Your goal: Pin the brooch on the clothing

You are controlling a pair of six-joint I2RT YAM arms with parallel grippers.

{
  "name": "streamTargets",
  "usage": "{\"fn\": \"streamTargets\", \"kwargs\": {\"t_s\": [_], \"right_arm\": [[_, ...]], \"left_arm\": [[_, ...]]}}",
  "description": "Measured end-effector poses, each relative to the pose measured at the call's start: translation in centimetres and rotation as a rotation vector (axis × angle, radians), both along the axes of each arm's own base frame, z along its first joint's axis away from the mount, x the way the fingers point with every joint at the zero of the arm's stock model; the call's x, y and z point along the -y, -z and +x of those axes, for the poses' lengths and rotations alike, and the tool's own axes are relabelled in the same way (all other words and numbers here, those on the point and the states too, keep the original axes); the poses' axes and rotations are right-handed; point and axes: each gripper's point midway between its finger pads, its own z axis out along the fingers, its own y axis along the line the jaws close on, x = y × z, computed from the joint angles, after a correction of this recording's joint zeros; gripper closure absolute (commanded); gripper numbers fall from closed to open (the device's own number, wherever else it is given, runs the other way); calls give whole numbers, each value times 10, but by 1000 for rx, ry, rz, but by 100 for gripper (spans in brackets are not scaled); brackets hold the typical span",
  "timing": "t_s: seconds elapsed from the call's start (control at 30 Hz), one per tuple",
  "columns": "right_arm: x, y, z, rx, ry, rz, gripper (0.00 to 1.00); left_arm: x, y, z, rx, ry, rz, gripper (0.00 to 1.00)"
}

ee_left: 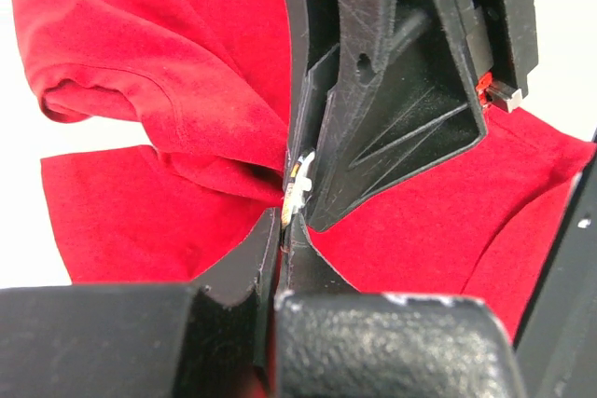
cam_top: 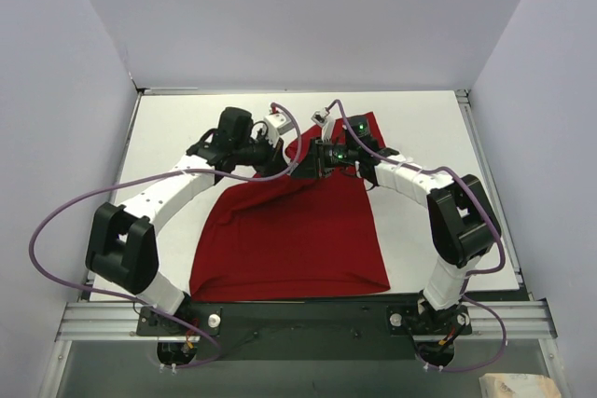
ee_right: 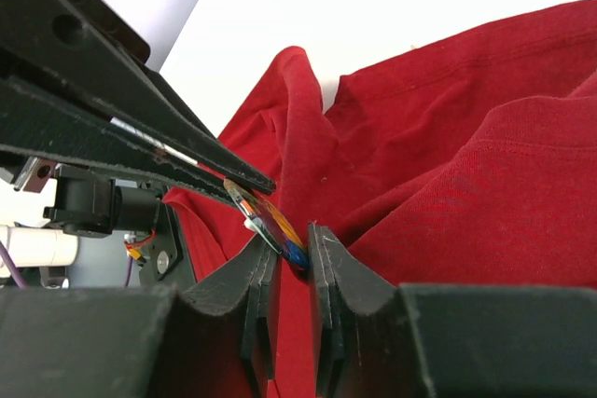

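Observation:
The clothing (cam_top: pixel 289 240), a red T-shirt, lies on the white table (cam_top: pixel 177 137), and its far part is pulled up into a peak between the two grippers. My right gripper (ee_right: pixel 297 249) is shut on the brooch (ee_right: pixel 277 224), a small orange-and-blue disc held edge-on and tilted. My left gripper (ee_left: pixel 283 223) is shut, with a sliver of red cloth in its seam where a shirt fold (ee_left: pixel 224 170) tapers in. The brooch (ee_left: pixel 297 185) touches those tips. In the top view the left gripper (cam_top: pixel 287 157) and right gripper (cam_top: pixel 315 157) meet tip to tip, hiding the brooch.
White walls enclose the table on three sides. The arms' purple cables (cam_top: pixel 56 212) loop out over the left side and around the right arm. A metal rail (cam_top: pixel 298 316) runs along the near edge by both bases.

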Motion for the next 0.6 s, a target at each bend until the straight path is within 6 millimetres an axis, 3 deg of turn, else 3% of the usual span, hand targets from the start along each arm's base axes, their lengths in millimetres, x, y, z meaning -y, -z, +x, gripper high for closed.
{"fn": "streamTargets", "kwargs": {"t_s": [0.6], "right_arm": [[2, -12, -2, -38, -1, -39, 100]], "left_arm": [[3, -16, -8, 181, -14, 128, 100]]}}
